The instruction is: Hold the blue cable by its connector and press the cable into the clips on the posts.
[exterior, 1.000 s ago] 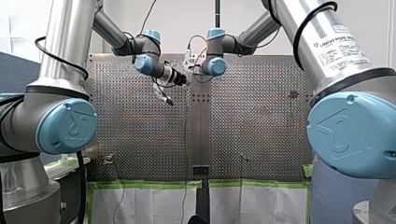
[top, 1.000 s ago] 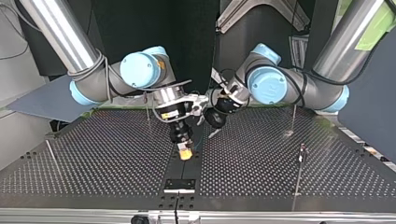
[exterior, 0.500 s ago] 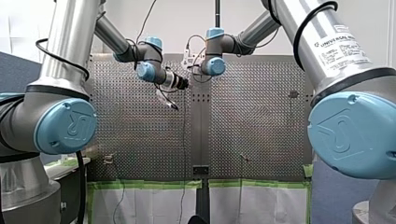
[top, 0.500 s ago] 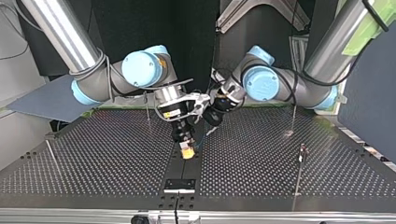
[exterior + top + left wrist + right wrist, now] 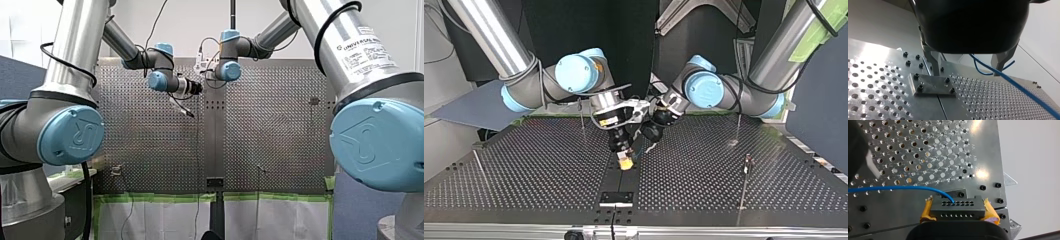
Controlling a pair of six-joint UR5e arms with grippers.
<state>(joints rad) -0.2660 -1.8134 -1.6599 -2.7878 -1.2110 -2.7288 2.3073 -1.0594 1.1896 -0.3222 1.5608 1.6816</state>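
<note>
Holding the connector: my right gripper point(image 5: 958, 213) has its yellow-padded fingers point(image 5: 926, 211) clamped on the two ends of the black connector point(image 5: 958, 206), low over the middle seam of the table point(image 5: 923, 150).
Cable: the blue cable point(image 5: 898, 187) leaves the connector's upper row of holes and runs through the air above the table. In the left wrist view it crosses ahead of the other gripper, with a slack loop behind.
Left gripper: my left gripper point(image 5: 966, 72) hangs just beside the right one. Its metal fingers point(image 5: 934, 63) stand apart and grip nothing. The cable passes close by one fingertip; contact cannot be told.
Surface: bright perforated metal in two halves. A small plate point(image 5: 933, 86) with black screws bridges the seam at the near edge in the top view.
Posts: the near post point(image 5: 744, 182) and the far post point(image 5: 738, 127) stand thin and upright at the top view's right. The left post point(image 5: 582, 117) stands far, left of centre. All are well apart from the cable.
Room: a white wall point(image 5: 190, 25) lies beyond the table in the front view. Green tape point(image 5: 160, 197) edges the table's near side above white sheets point(image 5: 165, 220). A dark panel point(image 5: 624, 40) stands behind the arms in the top view.
</note>
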